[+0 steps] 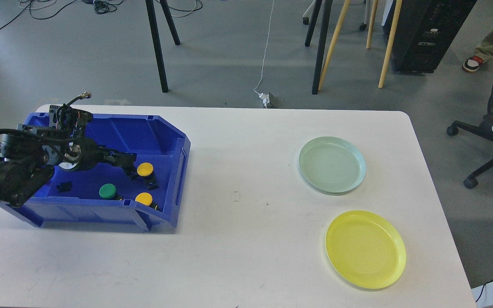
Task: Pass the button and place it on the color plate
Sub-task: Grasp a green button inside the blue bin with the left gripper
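A blue bin (165, 141) stands on the left of the white table (246, 239). In it lie a yellow button (145, 169), a second yellow button (144, 198) near the front wall, and a green button (107, 191). My left gripper (129, 166) reaches into the bin from the left, its fingers apart and empty, just left of the upper yellow button. A pale green plate (332, 164) and a yellow plate (365, 248) lie on the right side of the table. My right gripper is at the far right edge of the view.
A white disc (64, 166) shows on the wrist of my left arm, and a small black piece (63, 186) lies on the bin floor. Black and wooden stand legs, cables and an office chair (492, 128) are beyond the table.
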